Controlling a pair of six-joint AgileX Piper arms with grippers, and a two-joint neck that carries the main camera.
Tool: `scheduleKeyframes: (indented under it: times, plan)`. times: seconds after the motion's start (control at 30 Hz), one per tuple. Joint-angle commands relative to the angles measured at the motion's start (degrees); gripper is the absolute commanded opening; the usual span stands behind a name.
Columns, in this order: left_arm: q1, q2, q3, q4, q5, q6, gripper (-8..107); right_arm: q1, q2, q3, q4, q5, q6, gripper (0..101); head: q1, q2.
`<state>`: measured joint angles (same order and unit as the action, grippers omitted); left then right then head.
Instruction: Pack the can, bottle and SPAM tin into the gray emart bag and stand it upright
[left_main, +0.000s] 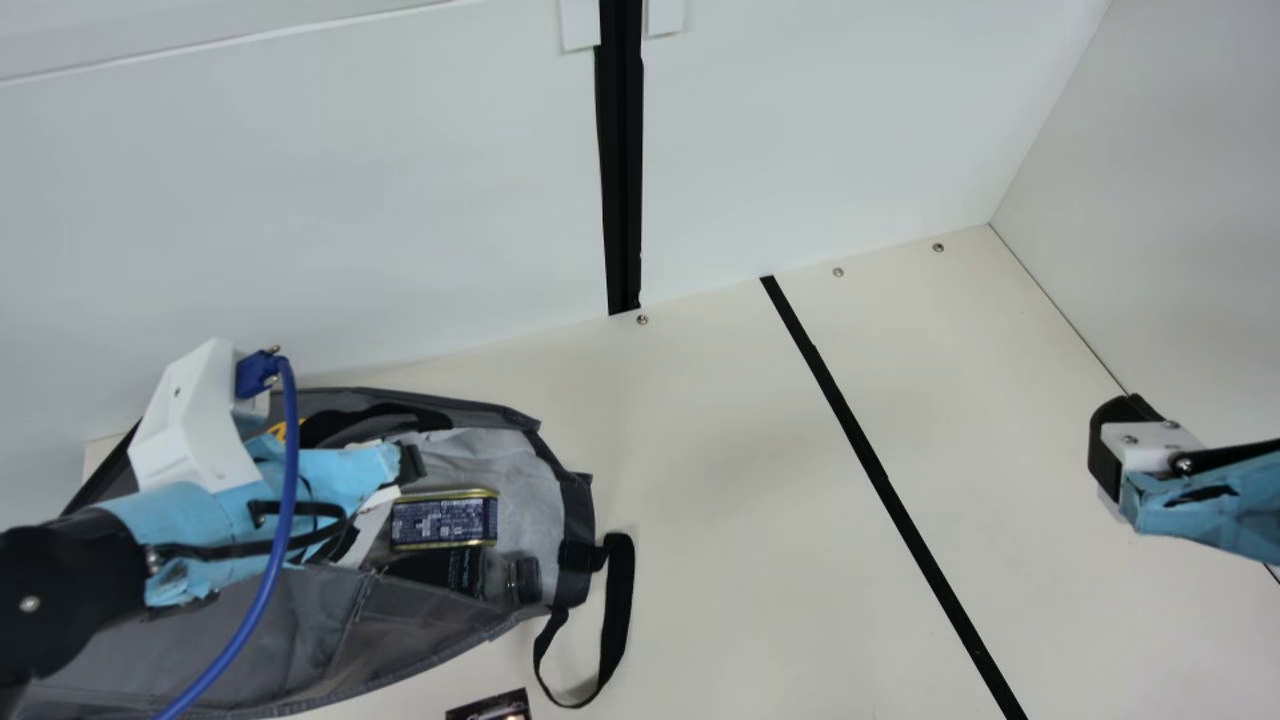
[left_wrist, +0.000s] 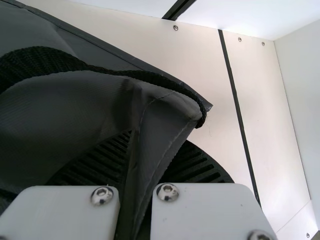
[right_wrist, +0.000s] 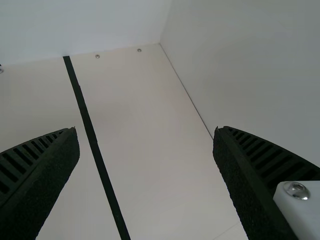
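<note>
Cream table (left_main: 720, 450) meets white walls (left_main: 350, 200).

in your main view, a pale back wall (left_main: 330, 220) is split by a black upright strip (left_main: 622, 180) with 2 small white tabs (left_main: 580, 25) flanking it. to your right it meets a side wall (left_main: 1180, 200); below, your cream table (left_main: 720, 450) has 3 screw heads (left_main: 838, 272) near its back edge and a slanting black line (left_main: 880, 470).
</note>
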<state>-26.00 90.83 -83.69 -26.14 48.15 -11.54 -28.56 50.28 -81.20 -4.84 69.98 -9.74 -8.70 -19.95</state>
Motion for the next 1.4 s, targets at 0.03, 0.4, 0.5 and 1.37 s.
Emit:
scheduleKeyframes:
  times: [0.03,0.4,0.5,1.37]
  plan:
    - [0.0,0.0,0.0,0.0,0.0,0.0,-8,-1.4,0.1,0.5,1.0,-0.1,1.1,95,-1.3,0.0]
    - [0.0,0.0,0.0,0.0,0.0,0.0,-8,-6.9,1.0,1.1,4.1,-0.1,1.0,95,-1.3,0.0]
    - [0.0,0.0,0.0,0.0,0.0,0.0,-8,-8.2,1.3,1.0,5.1,-0.1,0.4,95,-1.3,0.0]
    - [0.0,0.0,0.0,0.0,0.0,0.0,-8,-5.9,3.0,3.0,14.1,-0.1,-5.8,95,-1.3,0.0]
